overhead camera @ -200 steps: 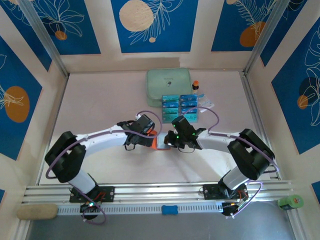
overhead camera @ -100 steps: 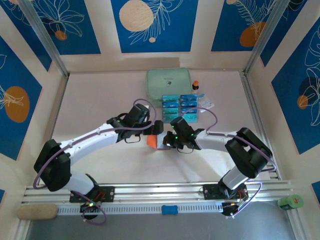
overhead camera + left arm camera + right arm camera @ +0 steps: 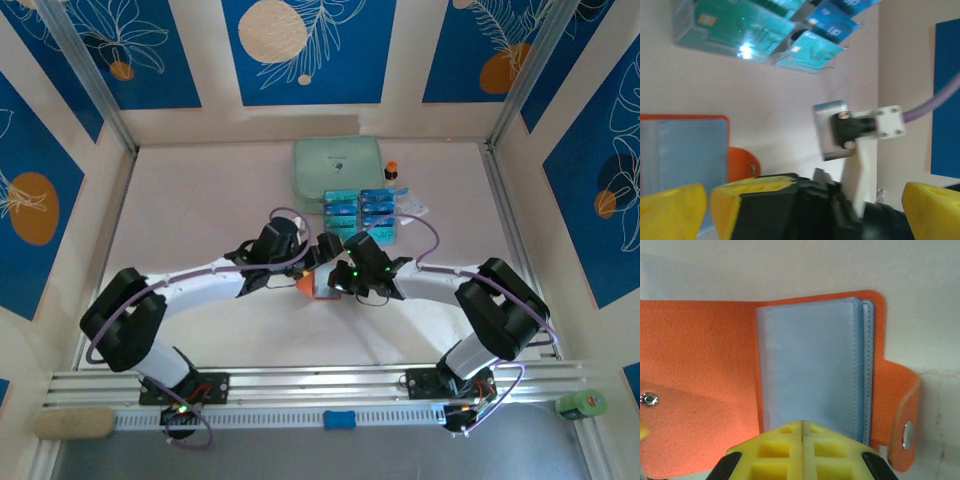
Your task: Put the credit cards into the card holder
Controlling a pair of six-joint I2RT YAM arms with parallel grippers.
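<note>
From right wrist: card holder point(image 3: 810, 375) open under pinched-shut right gripper point(image 3: 802, 440). From left wrist: left gripper point(image 3: 802, 207) gaping, credit cards point(image 3: 740, 30) beyond. Pale table point(image 3: 200, 200), blue-patterned walls point(image 3: 310, 50).

Pink tabletop point(image 3: 200, 200), blue floral wall panels point(image 3: 308, 60), aluminium rail point(image 3: 320, 384)

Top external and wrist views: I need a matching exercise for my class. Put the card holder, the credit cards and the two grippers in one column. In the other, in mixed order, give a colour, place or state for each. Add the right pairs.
Column one
1. card holder
2. credit cards
3. left gripper
4. right gripper

Column two
A. fingers shut together
B. fingers spread wide
C. orange, lying open on the table
D. teal, just in front of the mint-green zip case

Pairs: 1-C, 2-D, 3-B, 4-A
</note>
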